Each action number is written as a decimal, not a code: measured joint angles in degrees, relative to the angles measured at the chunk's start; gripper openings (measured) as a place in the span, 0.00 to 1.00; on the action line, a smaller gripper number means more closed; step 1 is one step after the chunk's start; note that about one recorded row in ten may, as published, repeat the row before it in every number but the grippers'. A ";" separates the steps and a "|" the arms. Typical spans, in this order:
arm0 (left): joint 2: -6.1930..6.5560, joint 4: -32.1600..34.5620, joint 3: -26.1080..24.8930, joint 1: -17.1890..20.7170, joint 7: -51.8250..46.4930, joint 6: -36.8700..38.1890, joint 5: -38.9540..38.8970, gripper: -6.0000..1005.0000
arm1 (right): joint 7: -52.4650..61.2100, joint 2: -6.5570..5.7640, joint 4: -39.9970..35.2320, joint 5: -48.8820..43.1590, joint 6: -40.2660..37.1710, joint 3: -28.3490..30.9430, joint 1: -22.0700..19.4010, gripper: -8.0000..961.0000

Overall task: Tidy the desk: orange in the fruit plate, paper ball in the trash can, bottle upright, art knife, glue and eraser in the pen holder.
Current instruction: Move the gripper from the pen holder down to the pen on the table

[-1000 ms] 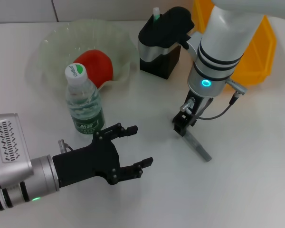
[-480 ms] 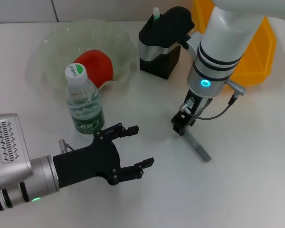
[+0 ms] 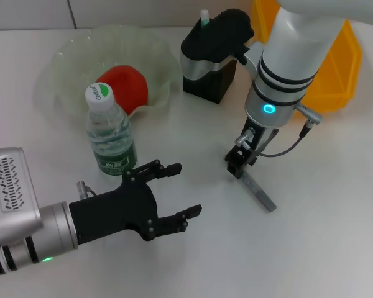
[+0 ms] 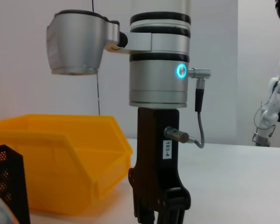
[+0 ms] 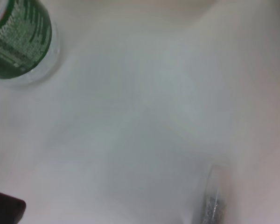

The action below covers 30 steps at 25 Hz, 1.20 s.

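Right pincer (image 3: 239, 166) on grey stick (image 3: 259, 191) (desk-level)

Your left gripper (image 3: 174, 197) has bare desk (image 3: 336, 248) ahead of its spread jaws. The upright bottle (image 3: 110, 133) crowds just behind them.

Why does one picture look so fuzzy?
The right wrist view is blurry: the bottle and the grey stick look smeared and soft. The head view is sharp, with soft shadows under the right claw. The left wrist view is clear; a ring light glows.
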 joint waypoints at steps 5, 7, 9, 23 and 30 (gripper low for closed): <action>0.00 0.00 0.00 -0.09 0.00 -0.24 -0.51 0.80 | 0.00 0.00 0.01 0.00 0.24 -0.17 -0.25 0.36; 0.00 0.00 0.00 -0.09 0.00 -0.26 -0.60 0.80 | 0.00 0.00 0.02 0.01 0.31 -0.16 -0.38 0.36; 0.00 0.00 0.00 -0.10 0.00 -0.28 -0.64 0.80 | -0.17 0.00 0.01 0.00 0.14 -0.32 -0.29 0.35; 0.00 -0.18 0.00 -0.10 0.04 -0.35 -0.64 0.80 | -0.77 -0.01 0.00 -0.36 0.33 -0.55 -0.49 0.16; 0.00 -0.18 0.00 -0.10 0.03 -0.28 -0.61 0.80 | -1.10 -0.01 -0.01 -0.18 -0.03 -2.47 -0.48 0.12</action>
